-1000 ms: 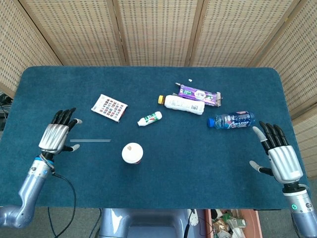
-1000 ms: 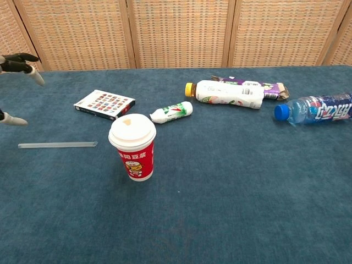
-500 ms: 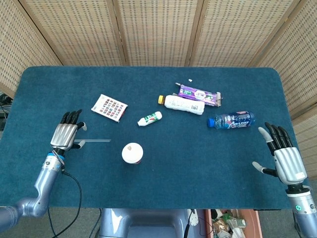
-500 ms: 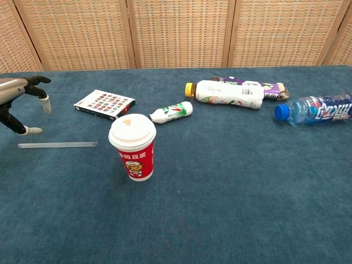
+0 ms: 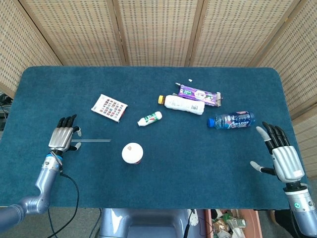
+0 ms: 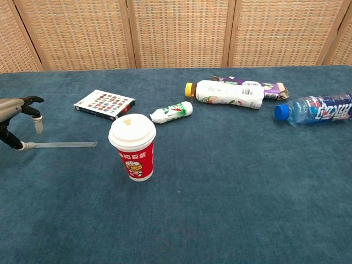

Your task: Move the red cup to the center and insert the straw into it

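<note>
The red cup (image 5: 132, 152) (image 6: 132, 148) with a white lid stands upright, left of the table's middle. A clear straw (image 5: 91, 141) (image 6: 60, 144) lies flat to its left. My left hand (image 5: 62, 139) (image 6: 14, 114) hovers low at the straw's left end with its fingers spread. Its thumb tip sits right at that end and holds nothing. Only in the head view does my right hand (image 5: 283, 157) show, open and empty near the table's right edge, far from the cup.
A small patterned box (image 5: 109, 107) lies behind the straw. A small white bottle (image 5: 149, 119), a larger white bottle (image 5: 183, 104), a purple wrapper (image 5: 199, 94) and a blue water bottle (image 5: 232, 120) lie across the back right. Blue cloth (image 5: 198, 163) covers the table.
My left hand has dropped and drawn in to the straw's left end. The right hand has shifted slightly. Cup and straw have not moved.
</note>
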